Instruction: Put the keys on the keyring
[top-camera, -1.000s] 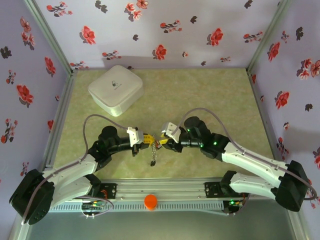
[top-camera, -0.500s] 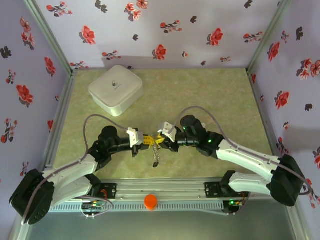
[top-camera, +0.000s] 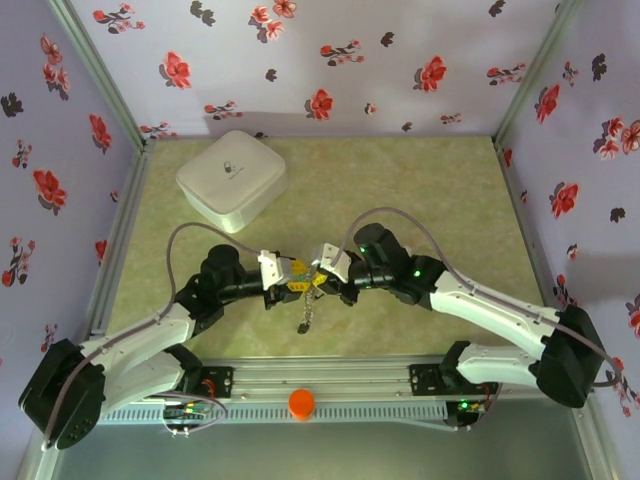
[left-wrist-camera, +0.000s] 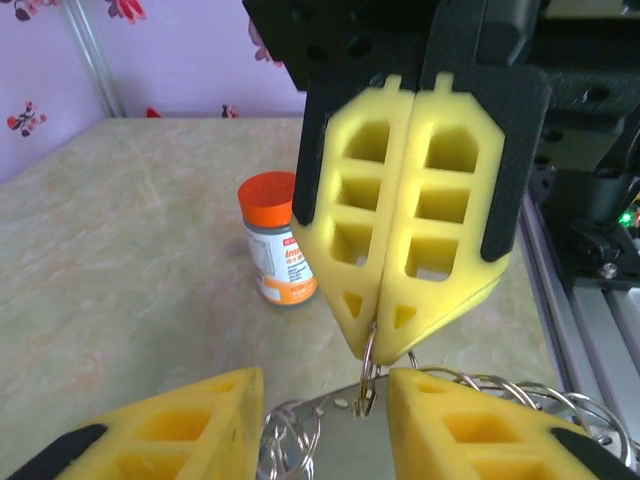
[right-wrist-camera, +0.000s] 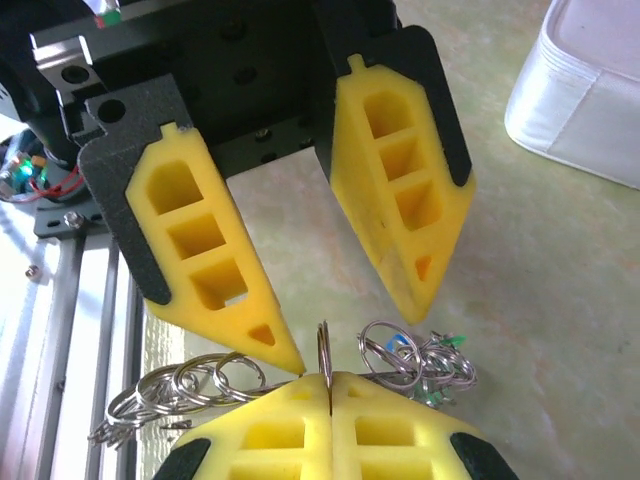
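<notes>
Both grippers meet tip to tip above the mat near the table's front. My right gripper (right-wrist-camera: 328, 378) is shut on the keyring (right-wrist-camera: 324, 348), a thin split metal ring seen edge-on, sticking out past its yellow pads. In the left wrist view the same keyring (left-wrist-camera: 368, 368) hangs from the shut right gripper (left-wrist-camera: 385, 338). My left gripper (left-wrist-camera: 325, 385) is open, one finger on each side of the ring without touching it. The keys (right-wrist-camera: 420, 362), a tangle of small rings with blue and green tags, hang beside the ring. From above, the left gripper (top-camera: 290, 272) and right gripper (top-camera: 318, 275) nearly touch.
A chain of linked metal rings (right-wrist-camera: 180, 390) (top-camera: 305, 315) trails from the bundle and dangles below the grippers. An orange-capped pill bottle (left-wrist-camera: 277, 240) stands mid-table, by the right arm. A white rounded box (top-camera: 232, 180) sits at the back left. The aluminium rail (left-wrist-camera: 590, 340) runs close by.
The right gripper has moved left to the left gripper and shut on the keyring. The left gripper, shut before, has opened.
</notes>
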